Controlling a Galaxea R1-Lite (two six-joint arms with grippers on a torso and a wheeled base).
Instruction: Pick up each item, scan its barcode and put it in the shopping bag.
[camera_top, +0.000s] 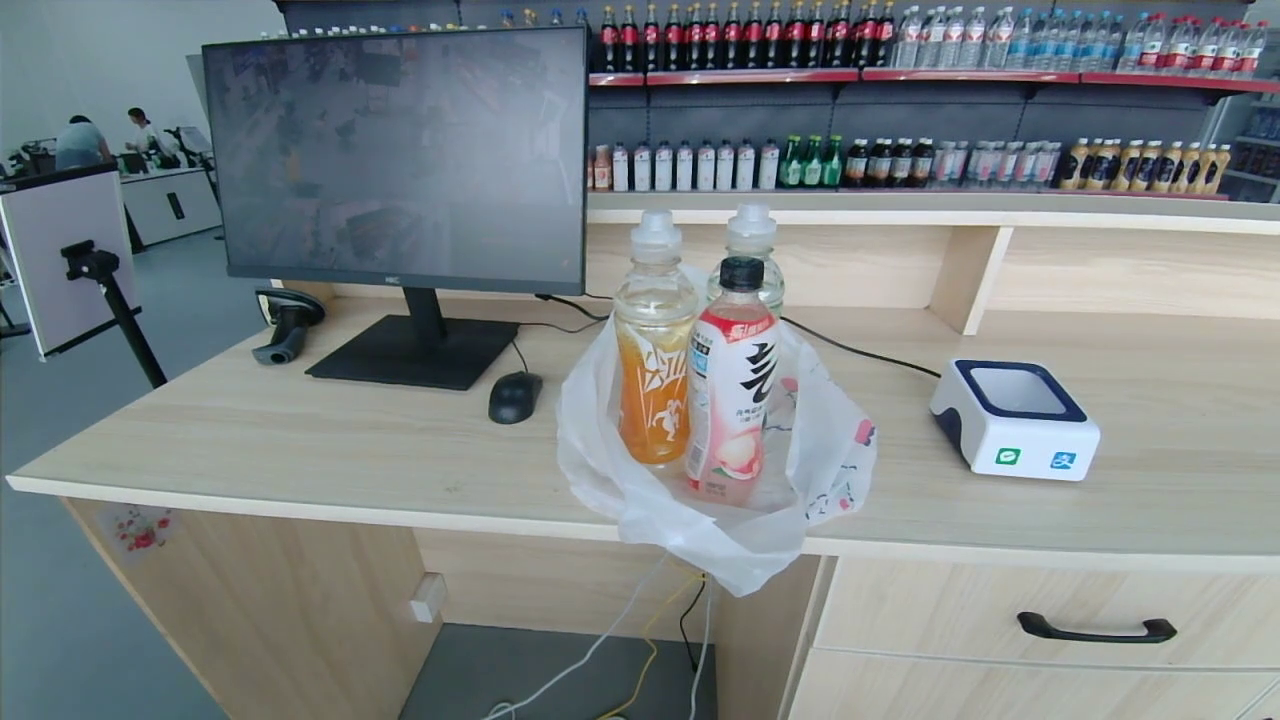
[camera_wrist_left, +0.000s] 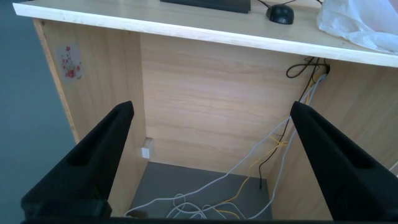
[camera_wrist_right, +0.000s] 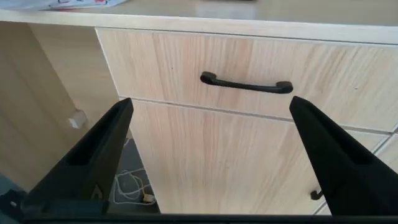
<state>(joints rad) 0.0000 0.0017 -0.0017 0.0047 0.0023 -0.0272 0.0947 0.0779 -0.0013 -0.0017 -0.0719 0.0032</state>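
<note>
Pale wood is what I see on every feed: the checkout counter (camera_top: 300, 430) in the head view, and its front panels in both wrist views.

The white plastic shopping bag (camera_top: 830, 460) sits at the counter's near edge, slumped open, with a flap hanging over the front. Three bottles stand upright in it, long axes vertical, caps up. The orange drink bottle (camera_top: 653, 370) is on the left and touches the pink-labelled bottle (camera_top: 730, 390) just beside it, which has a black cap and turns its label toward me. A clear bottle with a white cap (camera_top: 752, 240) stands behind those two.

My left gripper (camera_wrist_left: 211, 112) is below counter level with its jaws wide apart and nothing between them, facing the open recess under the desk where loose cables (camera_wrist_left: 249, 180) trail down. My right gripper (camera_wrist_right: 210, 102) is also low, its jaws spread wide and holding nothing, facing the drawer front with its black handle (camera_wrist_right: 245, 83).

On the counter, a white scanner box (camera_top: 1012, 418) sits to the right of the bag. A black mouse (camera_top: 514, 396), a monitor (camera_top: 400, 160) and a handheld barcode scanner (camera_top: 285, 325) are to the bag's left.
</note>
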